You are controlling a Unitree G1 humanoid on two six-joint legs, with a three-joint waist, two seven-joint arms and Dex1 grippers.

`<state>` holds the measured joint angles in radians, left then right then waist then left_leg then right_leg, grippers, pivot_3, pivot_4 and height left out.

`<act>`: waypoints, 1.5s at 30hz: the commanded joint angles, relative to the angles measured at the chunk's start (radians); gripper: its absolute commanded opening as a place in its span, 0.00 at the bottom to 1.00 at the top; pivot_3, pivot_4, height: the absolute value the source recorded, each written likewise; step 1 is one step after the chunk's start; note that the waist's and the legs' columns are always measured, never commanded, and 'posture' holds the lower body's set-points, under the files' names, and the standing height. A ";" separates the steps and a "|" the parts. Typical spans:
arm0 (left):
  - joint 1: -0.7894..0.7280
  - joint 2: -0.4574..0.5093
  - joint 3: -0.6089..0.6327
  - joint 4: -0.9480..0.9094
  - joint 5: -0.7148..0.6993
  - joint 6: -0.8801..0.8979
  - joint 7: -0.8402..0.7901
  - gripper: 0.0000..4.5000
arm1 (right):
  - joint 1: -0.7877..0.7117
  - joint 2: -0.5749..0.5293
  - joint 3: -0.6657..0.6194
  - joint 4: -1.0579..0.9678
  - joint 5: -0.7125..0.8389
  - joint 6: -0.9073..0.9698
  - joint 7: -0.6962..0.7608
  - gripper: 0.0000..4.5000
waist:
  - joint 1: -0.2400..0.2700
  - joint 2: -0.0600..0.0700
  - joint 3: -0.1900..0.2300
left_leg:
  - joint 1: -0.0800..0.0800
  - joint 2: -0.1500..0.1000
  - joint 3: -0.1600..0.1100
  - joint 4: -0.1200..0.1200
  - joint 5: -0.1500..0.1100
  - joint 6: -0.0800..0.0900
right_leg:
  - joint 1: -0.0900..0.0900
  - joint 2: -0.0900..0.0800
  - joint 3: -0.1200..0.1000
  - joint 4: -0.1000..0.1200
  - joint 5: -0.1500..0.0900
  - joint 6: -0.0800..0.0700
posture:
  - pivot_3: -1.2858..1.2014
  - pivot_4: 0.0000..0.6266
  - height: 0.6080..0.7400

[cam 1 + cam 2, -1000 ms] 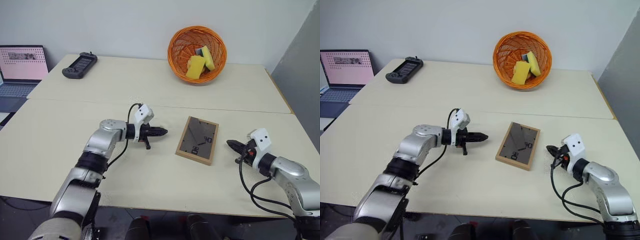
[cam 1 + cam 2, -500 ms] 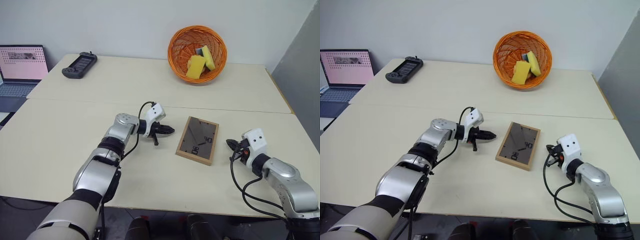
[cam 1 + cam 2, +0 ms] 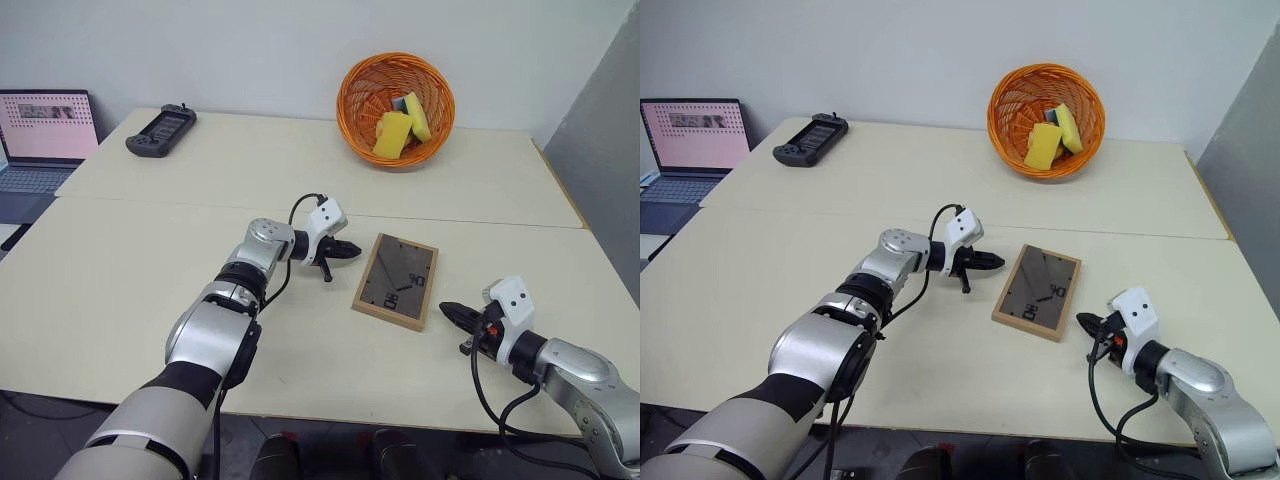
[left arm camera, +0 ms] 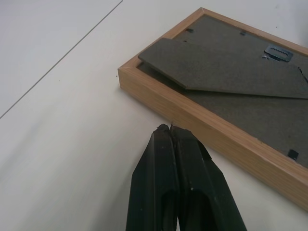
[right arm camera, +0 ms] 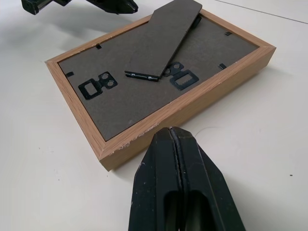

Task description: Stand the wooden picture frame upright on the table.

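Both grippers are sitting fingers pressed together, holding nothing: left gripper (image 3: 352, 252) and right gripper (image 3: 447, 311) flanking the wooden picture frame (image 3: 395, 280), which is lying face-down near the table's (image 3: 140, 290) seam, right of centre. Wrist views are revealing its easel stand (image 5: 161, 41) folded flat against the backing.

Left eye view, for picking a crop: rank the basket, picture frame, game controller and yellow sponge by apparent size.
1. Basket
2. Picture frame
3. Game controller
4. Yellow sponge

The basket and the controller stand farther away, so true sizes may differ.
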<state>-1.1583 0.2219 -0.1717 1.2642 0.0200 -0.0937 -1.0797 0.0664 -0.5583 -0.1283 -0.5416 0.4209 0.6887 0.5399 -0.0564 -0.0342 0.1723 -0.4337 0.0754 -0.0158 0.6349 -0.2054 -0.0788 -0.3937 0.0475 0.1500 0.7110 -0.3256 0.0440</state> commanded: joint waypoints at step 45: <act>0.294 0.069 -0.008 -0.583 -0.050 0.303 -0.291 0.00 | -0.464 0.120 0.154 0.673 -0.244 -0.336 0.018 0.00 | -0.024 0.002 0.000 | 0.001 -0.006 -0.011 0.000 0.000 0.000 | 0.006 -0.001 -0.001 0.003 -0.004 0.000 | 0.52 0.24 1.00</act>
<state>-0.8625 0.2946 -0.1717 0.7372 -0.0023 0.1969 -1.3653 -0.3733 -0.4462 0.0232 0.1463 0.1769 0.3834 0.5428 -0.0806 -0.0326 0.1726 -0.4326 0.0692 -0.0275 0.6352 -0.2050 -0.0785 -0.3874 0.0467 0.1491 0.7139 -0.3295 0.0437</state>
